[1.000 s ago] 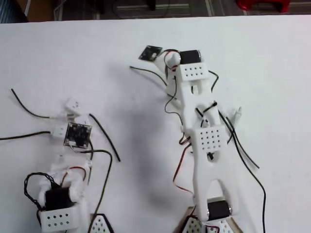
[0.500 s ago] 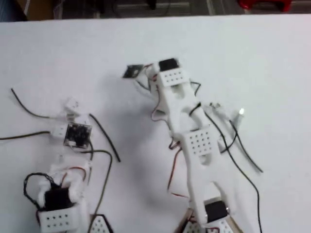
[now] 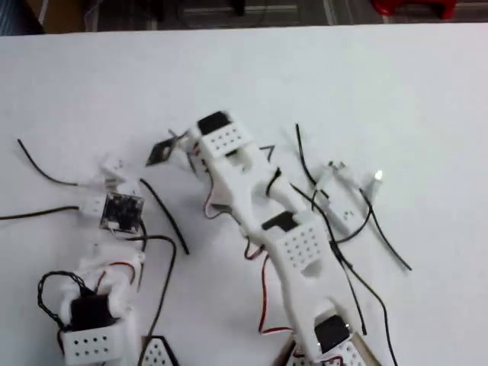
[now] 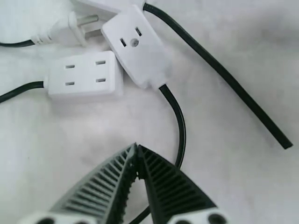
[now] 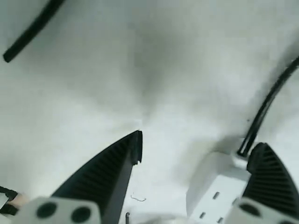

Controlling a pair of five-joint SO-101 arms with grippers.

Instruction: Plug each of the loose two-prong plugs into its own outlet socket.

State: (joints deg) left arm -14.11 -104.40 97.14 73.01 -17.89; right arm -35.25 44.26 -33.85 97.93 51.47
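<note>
Left gripper [image 4: 136, 154]: is hanging low over the table, its ribbed fingers pressed together and clasping nothing.
Curved cord [image 4: 181, 126]: is passing just beside one finger and running on into the angled socket.
Flat socket block [image 4: 84, 74]: is lying face up beyond the fingertips, apart from them, with four slots showing and a dark lead leaving one end.
Angled socket [image 4: 135, 44]: is lying askew, touching the corner of the flat socket block, with nothing plugged into it.
Two-prong plug [image 4: 70, 28]: is lying farthest off, unplugged, its prongs pointing at the side of the angled socket.
Straight cord [image 4: 224, 77]: is crossing the cloth on a diagonal and ending in a free cut tip.
Right gripper [image 5: 198, 143]: is hovering with its fingers spread wide, holding nothing.
White socket [image 5: 212, 186]: is lying just beside one finger. Contact cannot be told. A thin cord [image 5: 266, 107] is leading away from it.
Right arm [image 3: 297, 244]: is stretching across the middle of the table, covering part of the black leads beneath it.
White fitting [image 3: 351, 179]: is lying beyond the right arm among the black leads. Its kind cannot be told.
Table [image 3: 396, 76]: is carrying all of the above on a white surface.
</note>
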